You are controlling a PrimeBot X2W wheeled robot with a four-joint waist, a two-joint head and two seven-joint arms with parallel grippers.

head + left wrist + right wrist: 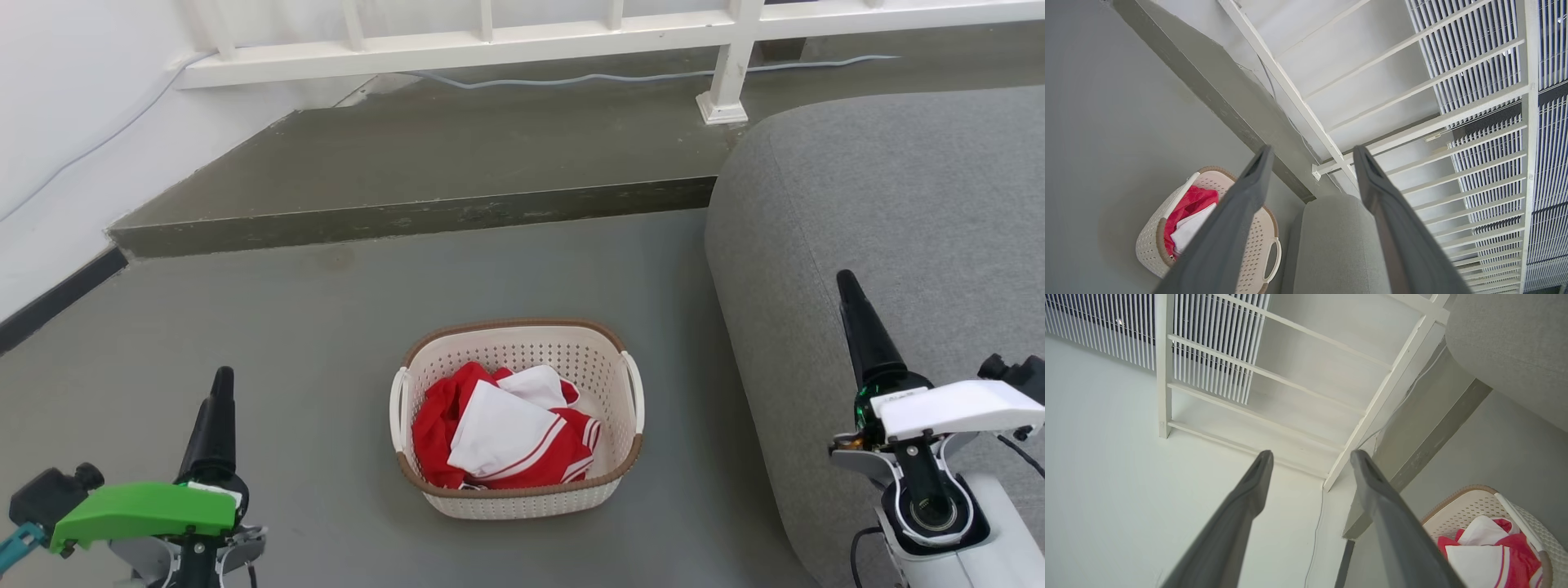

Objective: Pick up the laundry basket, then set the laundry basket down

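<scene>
Currently, item one: the laundry basket (522,505). Cream perforated walls, brown rim, a white loop handle on each short side. It stands upright on the grey floor (286,367), at the lower centre of the head view. Contents: crumpled red and white clothing (498,433), lying below the rim.

Item two: my left gripper (1312,153), at the lower left of the head view. Its fingers are spread apart with nothing between them, well apart from the basket.

Item three: my right gripper (1310,455), at the lower right of the head view, in front of the grey sofa (898,229). Its fingers are likewise parted and empty, well apart from the basket.

Surroundings: the sofa takes the right of the frame, near the basket, with a strip of floor between them. A raised step (408,163) crosses the upper frame. A white railing (490,49) runs along the top, with a pale cable (612,77) on the step behind it.

Task status, as I judge it: nothing is done yet. The basket rests on the floor and neither handle is touched. Everything remains: the reach down to the handles, the grasp, the lift and the set-down. With handles on opposite sides, both arms will probably be needed.
</scene>
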